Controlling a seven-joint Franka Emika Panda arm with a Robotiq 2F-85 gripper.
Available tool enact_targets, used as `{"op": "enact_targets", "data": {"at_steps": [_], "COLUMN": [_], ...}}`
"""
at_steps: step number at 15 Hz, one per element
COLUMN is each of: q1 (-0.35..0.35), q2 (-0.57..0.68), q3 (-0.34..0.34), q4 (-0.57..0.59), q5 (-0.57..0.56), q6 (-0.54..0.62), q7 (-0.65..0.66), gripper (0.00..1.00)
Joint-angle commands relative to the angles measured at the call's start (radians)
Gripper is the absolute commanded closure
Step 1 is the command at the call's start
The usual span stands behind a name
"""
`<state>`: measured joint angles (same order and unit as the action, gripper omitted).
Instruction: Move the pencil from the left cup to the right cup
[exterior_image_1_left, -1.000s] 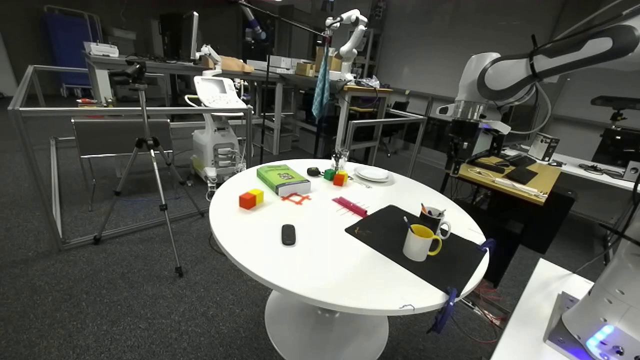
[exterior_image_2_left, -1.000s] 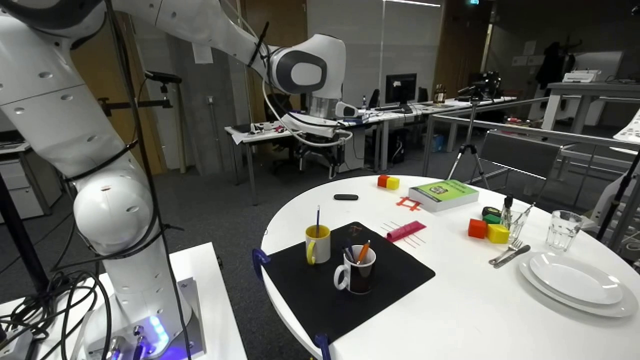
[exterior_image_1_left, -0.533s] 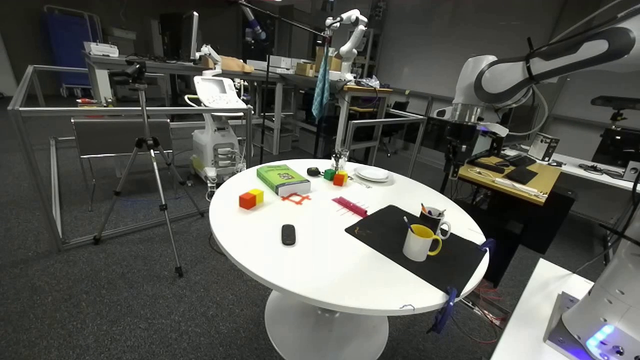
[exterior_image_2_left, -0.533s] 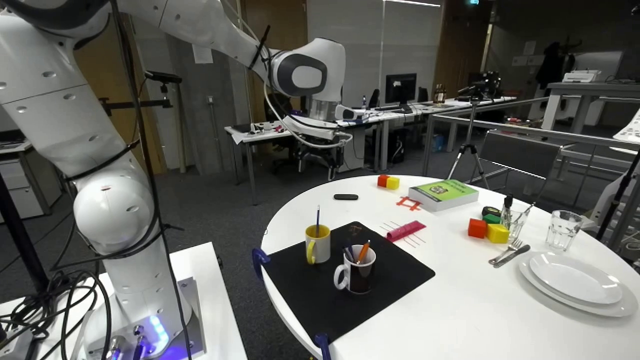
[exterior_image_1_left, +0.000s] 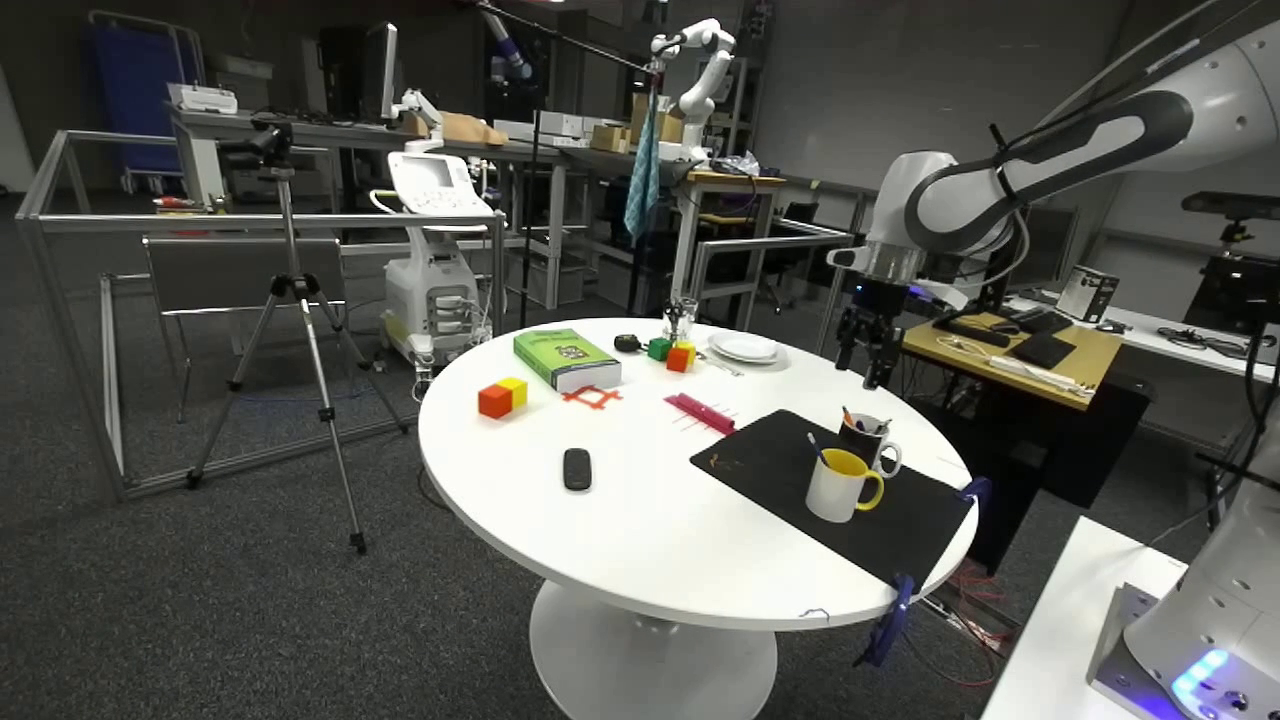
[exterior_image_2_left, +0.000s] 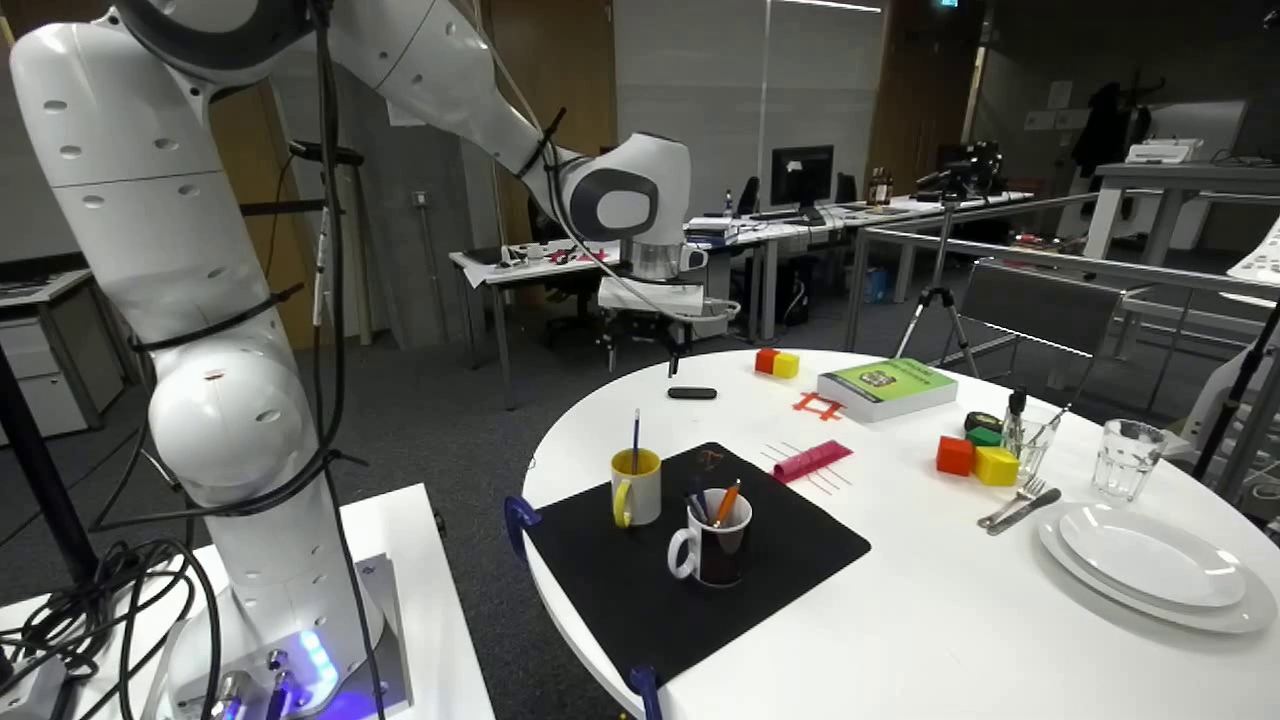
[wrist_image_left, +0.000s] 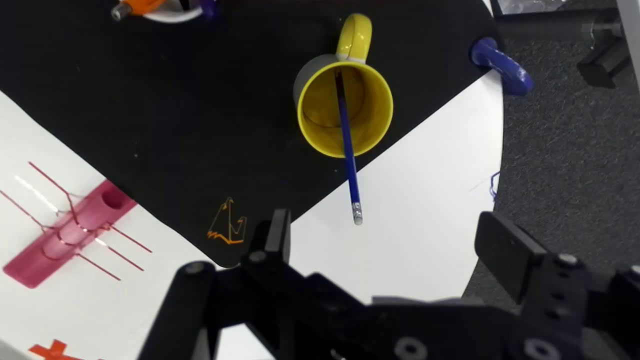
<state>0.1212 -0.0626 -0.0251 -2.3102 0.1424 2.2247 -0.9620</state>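
Note:
The left cup, a white mug with yellow inside and handle, stands upright on the black mat; it shows in both exterior views. A blue pencil leans in it, its silver eraser end sticking up, also in an exterior view. The right cup, dark with a white handle, stands beside it holding an orange pen and dark pens; only a bit of its rim shows in the wrist view. My gripper is open and empty, above the table near the cups.
The black mat is held by blue clamps at the table edge. A pink roll lies beside it. A black remote-like object, coloured cubes, a green book, glasses and plates stand around the table.
My gripper has come lower and moved towards the table, over the side of the cups. The cups and the pencil have not moved.

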Motion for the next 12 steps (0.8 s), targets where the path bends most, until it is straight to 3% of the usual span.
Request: {"op": "enact_targets", "data": {"at_steps": [1,6,12], "q1": [-0.011,-0.026,-0.017], "q2": [0.09,0.159,0.209], "q3": [0.034,0.08,0.103], "q4": [0.04,0.056,0.08], "q5": [0.038,0.055,-0.024], "q6": [0.06,0.092,0.092], "q7": [-0.155,-0.219,-0.075], "gripper": [0.0,0.0,0.0]}}
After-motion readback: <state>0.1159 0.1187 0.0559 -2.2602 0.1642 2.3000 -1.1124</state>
